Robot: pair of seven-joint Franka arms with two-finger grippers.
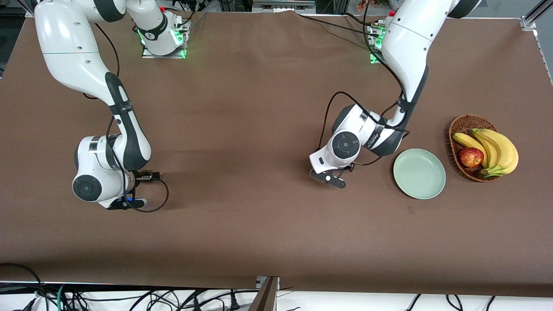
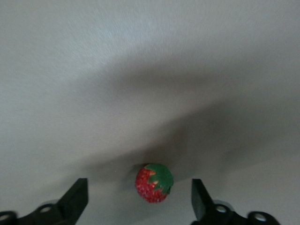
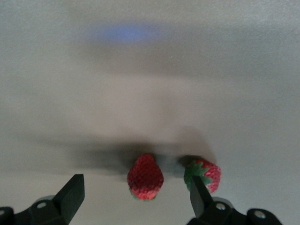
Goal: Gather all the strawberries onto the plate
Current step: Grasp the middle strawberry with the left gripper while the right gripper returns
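Two white robot arms reach over a long counter (image 1: 259, 108) with a brown cloth on it. Black cables hang below the counter edge nearest the front camera.

Toward the left arm's end of the counter sits the plate (image 1: 419, 173). It is round and pale green, and nothing lies in it. Just beside it, closer to that end, is a brown basket (image 1: 464, 125). Yellow bananas (image 1: 497, 149) and a red apple (image 1: 471, 157) lie in the basket.

The left pincer (image 2: 139, 199) is low over the cloth, near the plate on the side toward the middle of the counter. Its two dark fingers (image 2: 77, 197) stand wide apart. One strawberry (image 2: 154, 183) lies on the cloth between them. It is red with a green leafy cap. The fingers do not touch it, so the pincer holds nothing.

The right pincer (image 3: 136, 197) is low over the cloth near the right arm's end of the counter. Its fingers (image 3: 72, 192) are wide apart too. A second strawberry (image 3: 146, 177) lies on the cloth between them, untouched. A third strawberry (image 3: 208, 174) lies just beside one finger, outside the gap. I cannot tell if that finger touches it. None of the berries can be seen from the front camera, because the arms hide them.
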